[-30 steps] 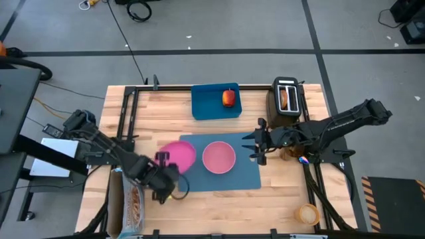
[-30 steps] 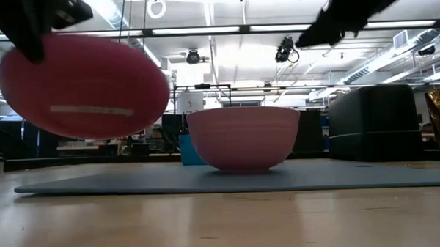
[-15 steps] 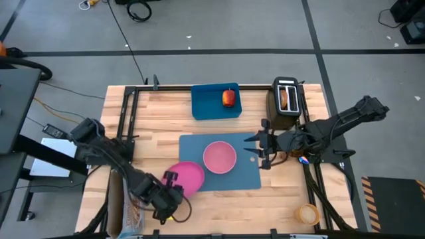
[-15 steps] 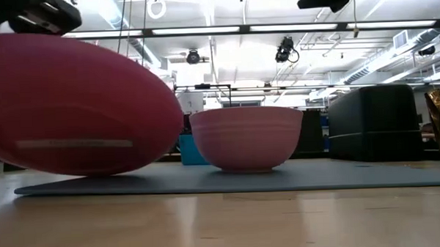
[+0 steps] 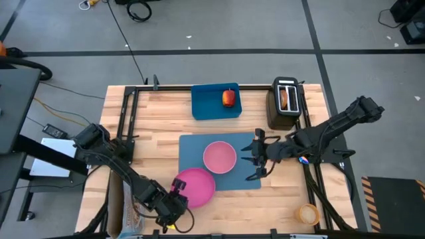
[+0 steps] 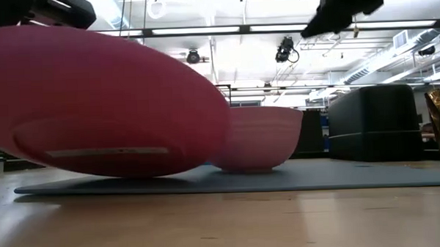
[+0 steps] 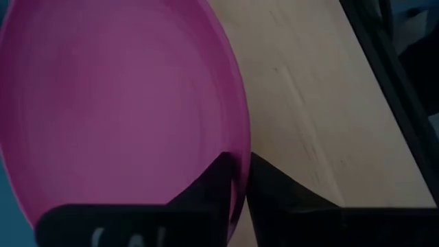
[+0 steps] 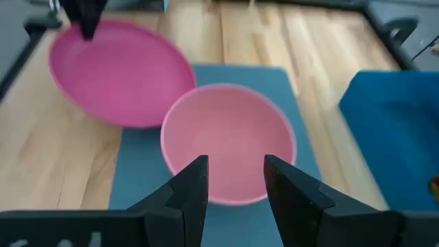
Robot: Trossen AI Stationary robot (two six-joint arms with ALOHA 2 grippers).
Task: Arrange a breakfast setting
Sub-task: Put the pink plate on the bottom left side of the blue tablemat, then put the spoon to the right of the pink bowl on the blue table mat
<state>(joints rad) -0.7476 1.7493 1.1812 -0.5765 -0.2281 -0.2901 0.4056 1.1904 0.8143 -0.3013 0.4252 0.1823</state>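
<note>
over the mat's [image 5: 229, 180] near-left corner, the left gripper [image 5: 178, 201] is pinching the plate's [image 5: 194, 185] rim, apparently lowering it beside the bowl [image 5: 219, 157]. the right gripper [image 5: 255, 159], fingers spread and empty, is hovering by the bowl, probably to steady it.

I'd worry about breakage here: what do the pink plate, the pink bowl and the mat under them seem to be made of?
The pink plate looks like matte plastic: uniform colour, thin rim, no glaze shine. The pink bowl seems similar, with faint moulded rings on its wall and a dull finish. The slate-blue mat lies thin and flat, probably silicone or fabric; I can't tell which.
</note>
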